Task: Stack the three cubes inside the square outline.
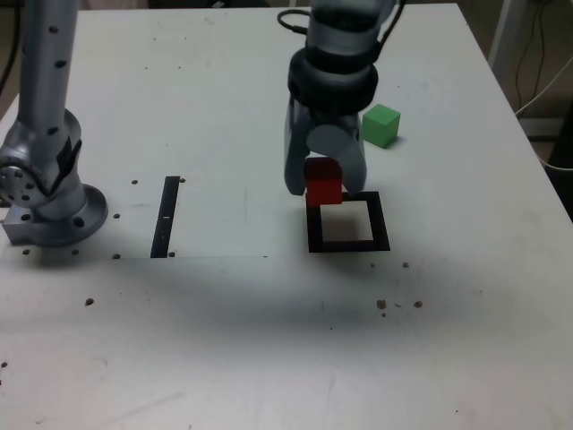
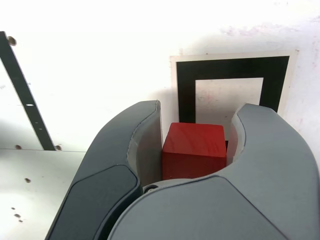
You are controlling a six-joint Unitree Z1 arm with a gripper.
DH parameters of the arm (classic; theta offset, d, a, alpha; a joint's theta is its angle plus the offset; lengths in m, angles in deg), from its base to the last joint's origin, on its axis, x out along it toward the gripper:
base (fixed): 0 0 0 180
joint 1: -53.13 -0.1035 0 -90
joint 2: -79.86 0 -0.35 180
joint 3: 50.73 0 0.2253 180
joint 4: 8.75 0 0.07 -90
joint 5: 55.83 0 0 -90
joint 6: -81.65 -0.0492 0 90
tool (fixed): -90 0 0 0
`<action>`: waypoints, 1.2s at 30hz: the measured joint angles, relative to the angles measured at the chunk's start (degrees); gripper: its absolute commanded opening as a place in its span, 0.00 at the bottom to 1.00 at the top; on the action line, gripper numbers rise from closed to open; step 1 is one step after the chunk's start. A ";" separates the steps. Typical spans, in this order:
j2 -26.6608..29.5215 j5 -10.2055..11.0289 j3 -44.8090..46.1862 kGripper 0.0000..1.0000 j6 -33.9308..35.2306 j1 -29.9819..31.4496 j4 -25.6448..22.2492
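Red cube pinched over the edge of the black square outline

Going left to right across the exterior view, my round grey base (image 1: 64,222) stands on the white counter (image 1: 206,331), well apart from the square outline (image 1: 380,222). My lower arm link (image 1: 47,81) rises from it and runs out of the top of the view. Between that base and the outline lies the straight black strip (image 1: 166,217), flat on the counter.

Next comes my gripper (image 1: 324,184), pointing down at the outline's far left corner as the exterior view shows it. I have it closed on the red cube (image 1: 324,183), one broad grey finger to each side and the cube's front face showing between them. The wrist view shows the same grip: the cube sits between the two curved fingers, partly covering the outline behind it.

The square outline is a thick black frame around a pale centre, lying flat. Farther right, the green cube (image 1: 380,126) rests on the counter beyond the outline's far side, near its far right corner in the exterior view and apart from my fingers.
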 measured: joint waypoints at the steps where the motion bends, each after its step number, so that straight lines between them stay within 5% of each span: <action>1: -0.49 0.03 -0.40 0.45 0.24 0.15 0.08; 36: -8.18 -0.25 -2.11 0.49 0.86 0.23 3.76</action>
